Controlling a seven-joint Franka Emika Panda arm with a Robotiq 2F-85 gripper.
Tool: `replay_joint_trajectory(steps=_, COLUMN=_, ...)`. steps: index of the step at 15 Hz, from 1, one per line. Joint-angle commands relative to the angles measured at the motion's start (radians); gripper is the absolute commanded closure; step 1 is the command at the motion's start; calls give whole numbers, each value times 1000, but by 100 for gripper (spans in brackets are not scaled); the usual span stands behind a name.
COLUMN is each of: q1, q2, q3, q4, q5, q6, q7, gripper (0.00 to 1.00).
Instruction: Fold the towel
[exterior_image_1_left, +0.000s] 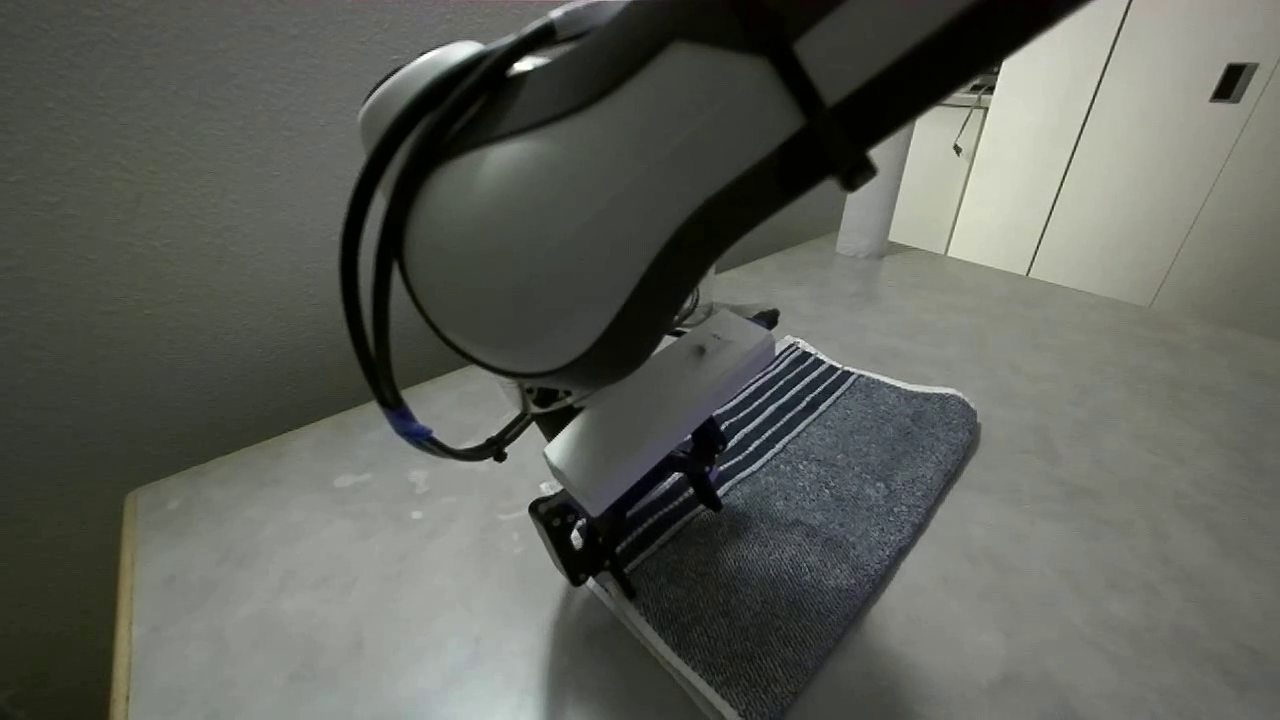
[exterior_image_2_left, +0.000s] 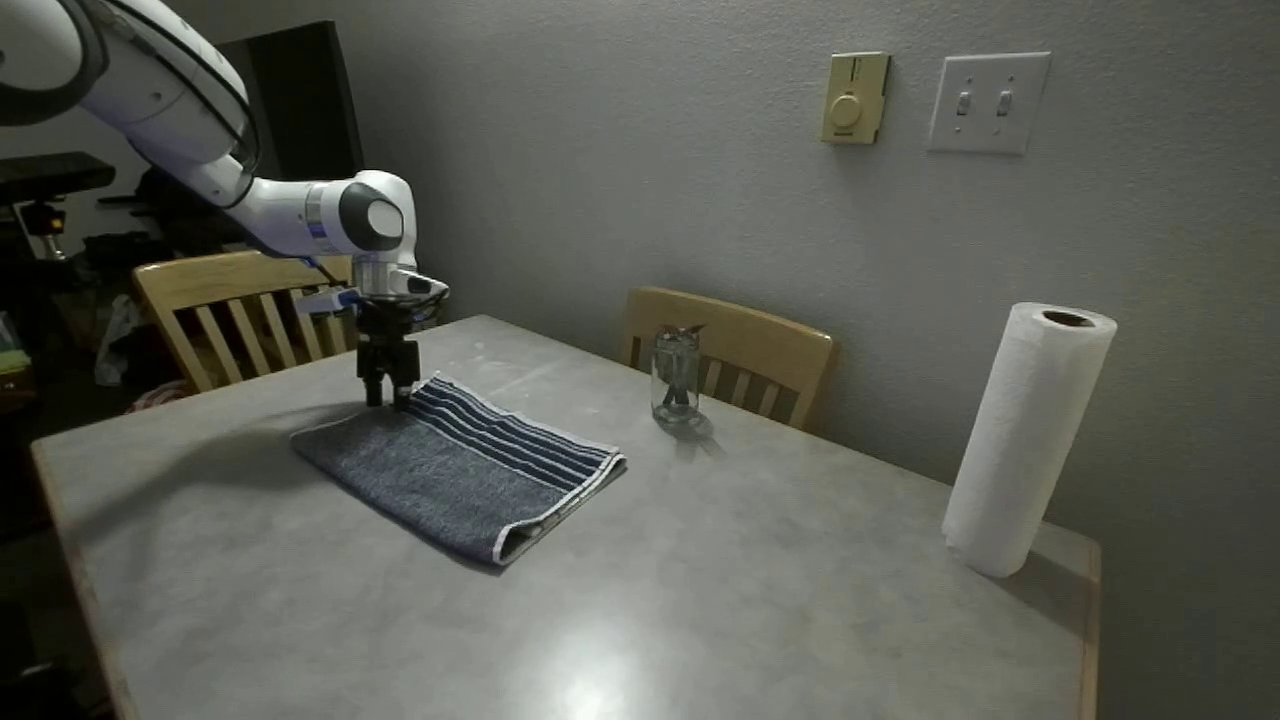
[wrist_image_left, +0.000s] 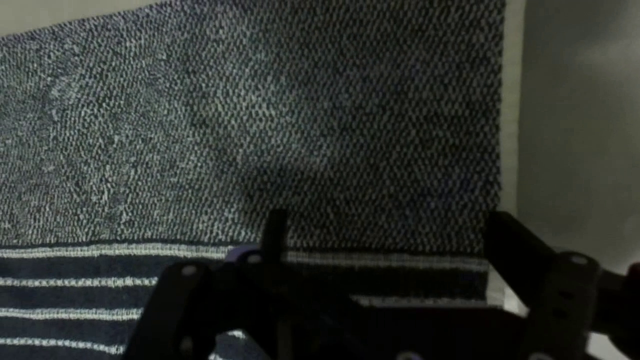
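Plainly, the towel (exterior_image_2_left: 440, 480) lay on the counter (exterior_image_2_left: 760, 600), doubled over, its layers gaping on the side farthest from the claw (wrist_image_left: 386, 216). Over the towel's opposite side, right where the white stripes (wrist_image_left: 70, 314) met the plain grey part, the claw stood spread, its fingers (wrist_image_left: 275, 235) wide apart: one over the towel, the other at its pale edging (wrist_image_left: 510, 125). Whether either finger touched the towel, I could not tell. The arm (exterior_image_1_left: 560, 210) reached in above the towel, and in an exterior view a white box (exterior_image_1_left: 660, 410) near the claw hid some of the stripes. Past the towel's striped edge, and apart from it, stood a glass jar (exterior_image_2_left: 676, 380) holding things too small to name. Farther past that edge came a wooden chair (exterior_image_2_left: 750, 328) and the wall (exterior_image_2_left: 600, 150), which carried a yellowish thermostat (exterior_image_2_left: 856, 98) and a double light switch (exterior_image_2_left: 990, 103). Another chair (exterior_image_2_left: 235, 275) stood off beyond the towel's claw side. Well apart from the towel's gaping side, a paper roll (exterior_image_2_left: 1030, 440) stood on end, and white cupboards (exterior_image_1_left: 1090, 150) rose farther out that way.
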Motion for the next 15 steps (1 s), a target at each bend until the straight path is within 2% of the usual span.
replay_joint_trajectory(steps=1, q1=5, q2=24, q3=-3, q4=35, q5=-12, q6=-26, q7=-13, gripper=0)
replay_joint_trajectory(steps=8, q1=3, q2=21, q3=12, q4=44, q5=-2, q6=17, q7=-24, gripper=0)
replay_joint_trajectory(steps=15, q1=-3, q2=71, q3=30, q4=72, q5=12, q6=25, q7=-65, gripper=0)
